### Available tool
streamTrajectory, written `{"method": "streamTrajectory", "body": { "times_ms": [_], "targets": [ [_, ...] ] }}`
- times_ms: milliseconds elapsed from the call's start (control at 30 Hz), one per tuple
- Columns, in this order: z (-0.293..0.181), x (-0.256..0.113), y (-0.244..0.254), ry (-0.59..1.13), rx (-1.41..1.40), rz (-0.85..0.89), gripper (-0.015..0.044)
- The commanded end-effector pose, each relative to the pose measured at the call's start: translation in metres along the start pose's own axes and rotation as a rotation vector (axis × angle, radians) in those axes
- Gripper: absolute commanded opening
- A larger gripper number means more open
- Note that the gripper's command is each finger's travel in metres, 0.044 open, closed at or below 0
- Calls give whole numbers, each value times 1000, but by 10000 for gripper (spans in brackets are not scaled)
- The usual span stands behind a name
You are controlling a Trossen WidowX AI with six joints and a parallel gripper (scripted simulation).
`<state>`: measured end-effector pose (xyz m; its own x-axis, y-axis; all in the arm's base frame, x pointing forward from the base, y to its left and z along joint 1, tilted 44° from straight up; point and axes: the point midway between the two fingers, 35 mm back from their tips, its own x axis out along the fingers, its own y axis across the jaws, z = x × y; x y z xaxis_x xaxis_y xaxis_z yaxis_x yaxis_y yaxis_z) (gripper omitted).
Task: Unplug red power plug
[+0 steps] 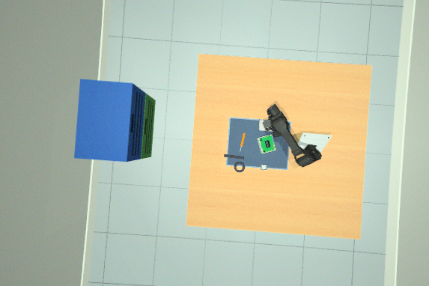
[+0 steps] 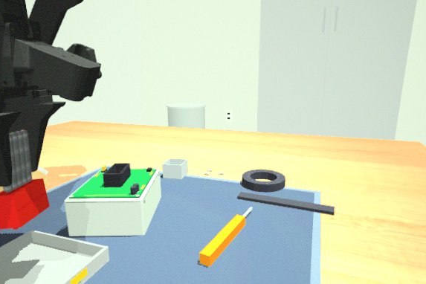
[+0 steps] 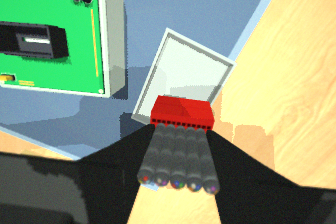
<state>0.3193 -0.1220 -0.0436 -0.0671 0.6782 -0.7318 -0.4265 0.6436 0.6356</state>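
At the left of the exterior frame, the black parallel-jaw gripper [image 2: 17,180] [image 3: 179,133] grips the red block-shaped power plug [image 2: 21,204] [image 3: 182,111] by its grey wires; lowered off-centre, it could catch the shallow grey rectangular tray's [image 2: 101,253] [image 3: 153,75] rim and tip.

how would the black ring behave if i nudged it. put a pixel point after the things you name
The black ring [image 1: 234,167] [image 2: 250,184] lies flat, so it would probably slide rather than roll. Its low, wide shape makes tipping unlikely. Its thick band looks fairly stiff, though its material is unclear.
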Motion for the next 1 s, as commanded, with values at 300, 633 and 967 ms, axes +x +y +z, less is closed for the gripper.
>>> {"method": "streamTrajectory", "body": {
  "times_ms": [300,633,967],
  "targets": [
    [1,14,0,-4,2,-1,0],
    [2,30,-1,-4,1,-1,0],
    [2,47,-1,-5,1,0,0]
  ]
}}
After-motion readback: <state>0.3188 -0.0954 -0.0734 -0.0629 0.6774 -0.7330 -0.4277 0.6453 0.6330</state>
